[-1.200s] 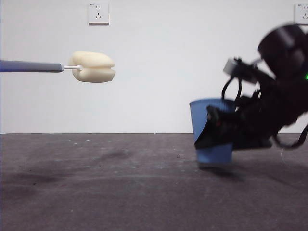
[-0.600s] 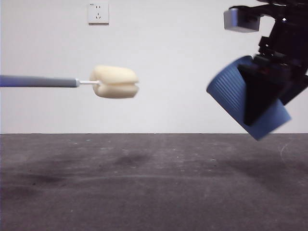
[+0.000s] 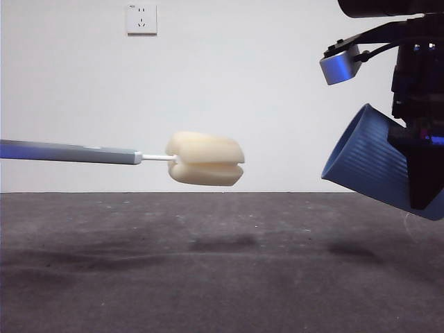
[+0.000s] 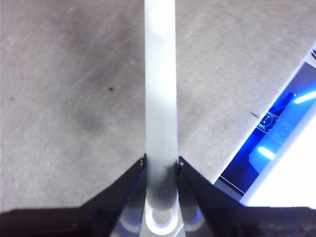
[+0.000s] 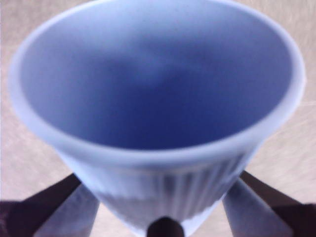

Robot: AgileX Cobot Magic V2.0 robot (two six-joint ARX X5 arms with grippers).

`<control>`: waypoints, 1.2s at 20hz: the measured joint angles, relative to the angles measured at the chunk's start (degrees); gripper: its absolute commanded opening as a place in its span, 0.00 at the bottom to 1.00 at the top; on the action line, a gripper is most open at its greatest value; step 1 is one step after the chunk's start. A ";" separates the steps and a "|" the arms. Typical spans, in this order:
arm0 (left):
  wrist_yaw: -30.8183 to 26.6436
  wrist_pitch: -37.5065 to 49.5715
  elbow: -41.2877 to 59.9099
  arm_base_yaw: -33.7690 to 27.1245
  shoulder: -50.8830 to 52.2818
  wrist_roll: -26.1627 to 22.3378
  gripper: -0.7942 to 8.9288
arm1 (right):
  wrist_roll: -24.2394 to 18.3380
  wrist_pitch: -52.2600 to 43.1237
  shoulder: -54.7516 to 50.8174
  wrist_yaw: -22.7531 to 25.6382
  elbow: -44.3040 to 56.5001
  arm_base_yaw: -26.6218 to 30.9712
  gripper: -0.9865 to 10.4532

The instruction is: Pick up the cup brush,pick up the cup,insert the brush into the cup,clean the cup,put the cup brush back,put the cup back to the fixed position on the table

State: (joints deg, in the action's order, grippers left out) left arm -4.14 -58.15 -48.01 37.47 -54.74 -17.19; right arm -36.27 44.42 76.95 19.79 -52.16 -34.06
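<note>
With both pickups done, the left pincer [image 4: 161, 165] grips the brush [image 3: 205, 168] by its handle, held level above the counter [image 3: 208, 277]. Across from it, well apart, the right pincer [image 5: 163, 207] clamps the cup [image 3: 368, 166], tilted mouth-first toward the sponge. Insertion, scrubbing and both put-backs remain, I judge.

A cream-yellow sponge head and a grey handle joined by a white neck are shown on the cup brush [image 3: 205, 168]. Blue with fine ribs is seen on the cup [image 3: 368, 166] at the right. The table [image 3: 208, 277] is dark grey, marked with faint smudges.
</note>
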 measured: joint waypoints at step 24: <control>3.17 12.02 0.00 7.58 -10.99 -0.85 0.07 | -17.20 -6.88 16.90 14.88 -8.90 -16.50 0.07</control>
State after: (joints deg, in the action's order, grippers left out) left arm -0.97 -46.13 -48.01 45.06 -65.73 -18.04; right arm -53.47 37.54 93.84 34.68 -61.06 -50.57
